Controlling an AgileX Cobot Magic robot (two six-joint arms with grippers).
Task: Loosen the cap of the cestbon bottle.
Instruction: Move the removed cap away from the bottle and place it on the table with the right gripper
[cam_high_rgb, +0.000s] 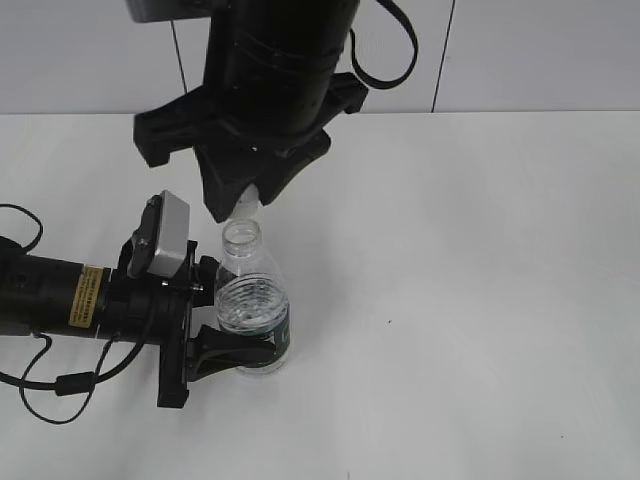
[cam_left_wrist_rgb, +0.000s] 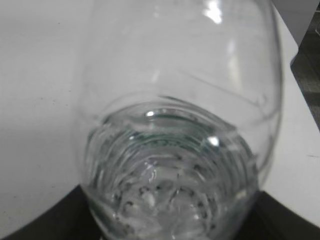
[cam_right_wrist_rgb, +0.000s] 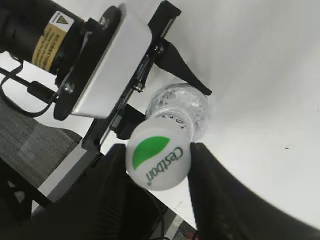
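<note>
white cap (cam_right_wrist_rgb: 158, 158) pinched in right gripper (cam_right_wrist_rgb: 158, 165), off bottle (cam_high_rgb: 252, 305).

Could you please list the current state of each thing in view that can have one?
cestbon bottle: upright on the table, mouth open, partly filled with water.
cap: off the bottle, lifted above its mouth.
left claw: shut on the bottle's lower body.
right claw: shut on the cap.

one bottle (cam_high_rgb: 252, 315), one cap (cam_right_wrist_rgb: 157, 153) (two end effectors)
</note>
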